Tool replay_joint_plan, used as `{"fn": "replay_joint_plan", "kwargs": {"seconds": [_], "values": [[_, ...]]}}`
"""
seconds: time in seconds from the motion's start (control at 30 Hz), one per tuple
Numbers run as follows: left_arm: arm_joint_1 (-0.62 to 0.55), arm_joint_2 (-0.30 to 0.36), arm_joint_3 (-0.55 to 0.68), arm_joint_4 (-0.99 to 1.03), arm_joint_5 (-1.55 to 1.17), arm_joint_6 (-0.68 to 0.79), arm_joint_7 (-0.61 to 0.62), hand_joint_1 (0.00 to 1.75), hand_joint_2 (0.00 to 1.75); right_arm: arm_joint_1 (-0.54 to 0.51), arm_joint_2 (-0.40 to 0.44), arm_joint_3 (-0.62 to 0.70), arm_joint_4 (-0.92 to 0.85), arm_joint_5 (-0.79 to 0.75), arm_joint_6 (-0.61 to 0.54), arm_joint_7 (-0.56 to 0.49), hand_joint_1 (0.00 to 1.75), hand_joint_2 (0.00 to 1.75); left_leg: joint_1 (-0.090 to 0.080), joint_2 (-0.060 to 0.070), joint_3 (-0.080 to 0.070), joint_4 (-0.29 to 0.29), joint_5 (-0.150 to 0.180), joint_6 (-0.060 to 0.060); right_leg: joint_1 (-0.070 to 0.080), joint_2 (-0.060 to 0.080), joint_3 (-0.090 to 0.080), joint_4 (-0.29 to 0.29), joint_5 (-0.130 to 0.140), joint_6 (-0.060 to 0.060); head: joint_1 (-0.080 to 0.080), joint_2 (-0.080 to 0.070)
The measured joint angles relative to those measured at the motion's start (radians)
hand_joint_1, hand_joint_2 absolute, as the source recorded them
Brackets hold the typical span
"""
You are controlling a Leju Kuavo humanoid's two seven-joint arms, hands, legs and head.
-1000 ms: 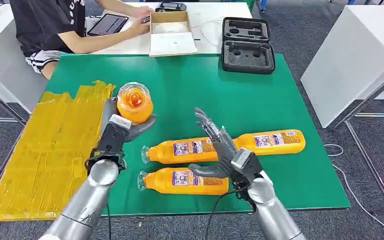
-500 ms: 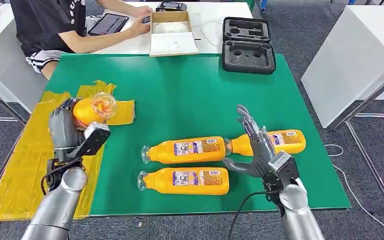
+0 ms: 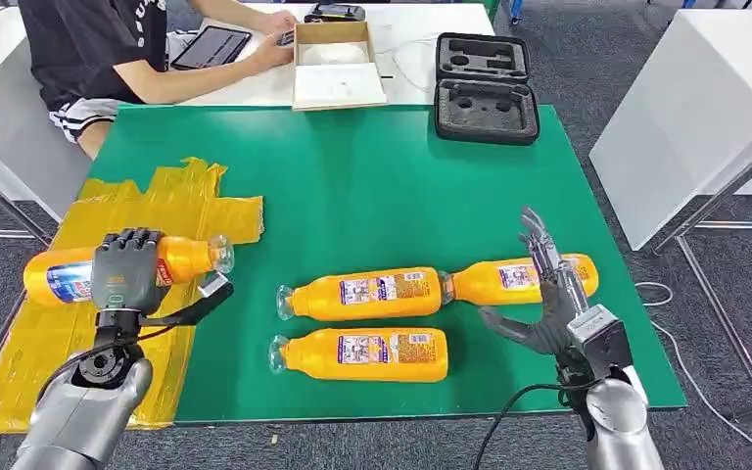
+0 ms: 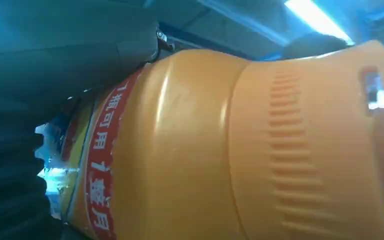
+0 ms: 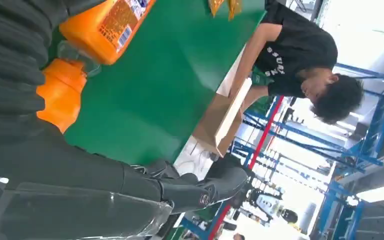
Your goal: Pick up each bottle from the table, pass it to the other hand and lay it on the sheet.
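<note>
A seated person (image 3: 98,49) faces a cardboard box (image 3: 336,65) beside a black foam case (image 3: 484,86).

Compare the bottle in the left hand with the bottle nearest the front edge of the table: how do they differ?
The held bottle is gripped by the left hand over the yellow sheet; the front bottle lies untouched on the green table. The held bottle's clear cap points toward the table's middle, while the front bottle's cap points toward the sheet. Both are orange, labelled and lie roughly horizontal.
</note>
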Motion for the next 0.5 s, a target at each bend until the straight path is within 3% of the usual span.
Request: {"fn": "replay_joint_plan", "kwargs": {"seconds": [0.3, 0.5], "values": [[-0.019, 0.027, -0.050, 0.037, 0.000, -0.017, 0.018, 1.75, 1.75, 0.004, -0.003, -0.010, -0.005, -0.001, 0.000, 0.000, 0.00, 1.75, 0.000, 0.000, 0.000, 0.000, 0.000, 0.000, 0.000, 0.000, 0.000, 0.000, 0.000, 0.000, 0.000, 0.000], [-0.062, 0.045, -0.146, 0.176, 0.000, -0.049, 0.023, 1.75, 1.75, 0.007, -0.010, -0.017, -0.008, -0.008, 0.005, -0.003, 0.00, 1.75, 0.000, 0.000, 0.000, 0.000, 0.000, 0.000, 0.000, 0.000, 0.000, 0.000, 0.000, 0.000, 0.000, 0.000]]}}
